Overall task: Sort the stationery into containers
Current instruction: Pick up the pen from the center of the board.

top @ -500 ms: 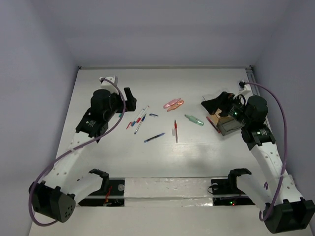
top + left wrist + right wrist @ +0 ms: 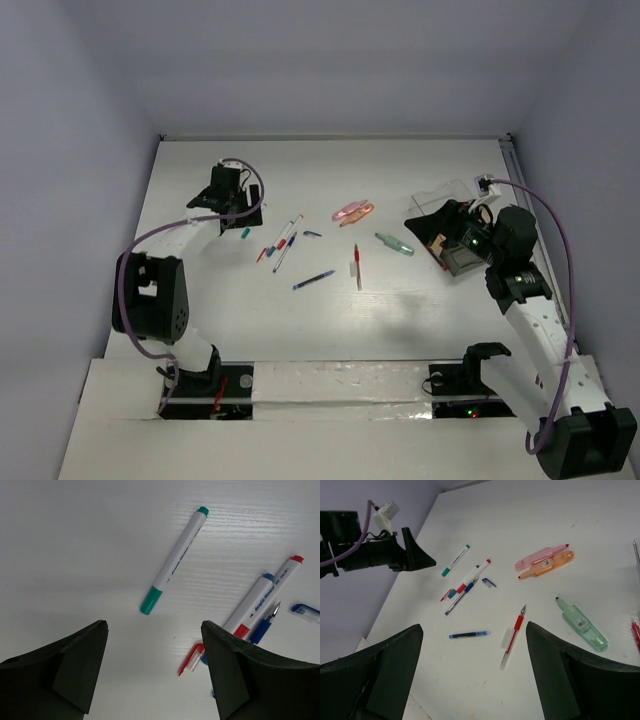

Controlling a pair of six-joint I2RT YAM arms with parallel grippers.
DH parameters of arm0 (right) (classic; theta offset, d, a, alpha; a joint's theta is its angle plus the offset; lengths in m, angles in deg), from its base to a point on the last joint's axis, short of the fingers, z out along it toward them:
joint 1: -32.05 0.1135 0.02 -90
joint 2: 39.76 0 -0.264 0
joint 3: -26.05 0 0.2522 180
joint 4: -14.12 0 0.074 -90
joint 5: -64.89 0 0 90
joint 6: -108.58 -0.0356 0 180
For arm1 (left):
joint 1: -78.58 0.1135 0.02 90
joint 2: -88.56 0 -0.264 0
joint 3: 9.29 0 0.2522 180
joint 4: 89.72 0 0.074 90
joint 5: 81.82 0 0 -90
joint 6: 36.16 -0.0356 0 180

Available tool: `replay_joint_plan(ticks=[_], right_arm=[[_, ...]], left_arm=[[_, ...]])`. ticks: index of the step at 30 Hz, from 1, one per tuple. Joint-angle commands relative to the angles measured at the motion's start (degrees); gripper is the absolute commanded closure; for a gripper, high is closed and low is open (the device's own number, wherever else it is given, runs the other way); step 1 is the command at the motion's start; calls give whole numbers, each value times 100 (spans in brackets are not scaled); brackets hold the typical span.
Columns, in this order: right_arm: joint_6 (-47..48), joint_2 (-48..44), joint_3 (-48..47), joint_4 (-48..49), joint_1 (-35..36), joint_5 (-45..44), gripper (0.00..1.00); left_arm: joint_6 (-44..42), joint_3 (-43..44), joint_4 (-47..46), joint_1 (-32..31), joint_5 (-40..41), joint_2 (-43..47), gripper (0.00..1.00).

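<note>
Only overhead is the grey container (image 2: 461,262) visible.

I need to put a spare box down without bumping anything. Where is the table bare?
Bare: the near strip of table in front of the red pen, and the far strip behind the pink and orange highlighters. Crowded: the middle band, from the teal marker across to the containers.

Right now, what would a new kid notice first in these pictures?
Probably the pens scattered across the middle of the white table, with a pink and orange highlighter pair brightest among them. Next, the left gripper, open, hovers by a green-capped marker, and the right gripper, open too, sits by the containers at the right.
</note>
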Motion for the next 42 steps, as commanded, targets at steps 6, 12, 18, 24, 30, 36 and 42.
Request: replay_joint_plan(ticks=[6, 12, 18, 24, 30, 36, 42], right_arm=[[10, -253, 55, 424, 129, 71, 14], [36, -253, 37, 406, 130, 246, 19], [36, -139, 20, 397, 182, 369, 22], [45, -157, 20, 380, 182, 352, 23], [54, -131, 46, 389, 182, 334, 23], [45, 142, 46, 433, 182, 607, 16], [72, 536, -129, 371, 243, 642, 5]], left_arm=[[-339, 557, 67, -4, 45, -849, 35], [-444, 1023, 137, -4, 115, -1543, 43], [-541, 1349, 277, -4, -104, -2167, 75], [-559, 1340, 339, -4, -104, -2353, 90], [-533, 1401, 445, -4, 27, -2310, 100], [-225, 1139, -106, -4, -1121, -776, 100], [205, 488, -731, -277, -2344, 808, 100]])
